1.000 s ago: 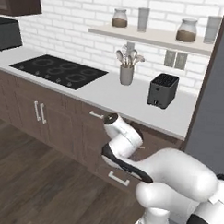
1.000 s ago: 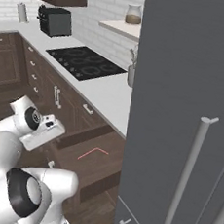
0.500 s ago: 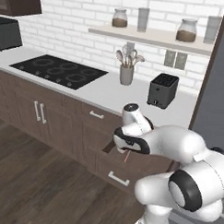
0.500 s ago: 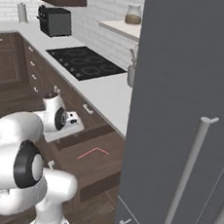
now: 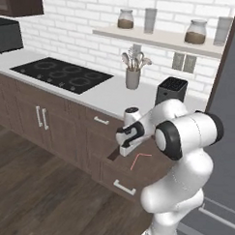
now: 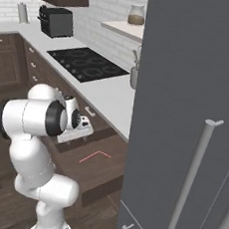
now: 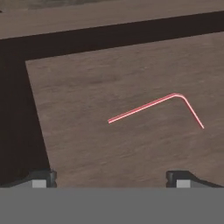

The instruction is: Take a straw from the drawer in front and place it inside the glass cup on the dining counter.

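Hovering over the open drawer with the gripper gaping wide and empty, lining up on the bent straw, needing to drop and pinch.

Arm and gripper now swung forward over open drawer, above straw.

- Left base view: behind and left of the arm, facing forward and down over the open drawer, with the cooktop at 10 o'clock; mid range.
- Right base view: behind and right of the arm, facing the same drawer from the other side, with the fridge close at 3 o'clock.
- Hand view: on the hand, looking down at the drawer floor; very near.
- Shared by all three: the drawer and the straw in it.
- Shared by both base views: the cooktop.
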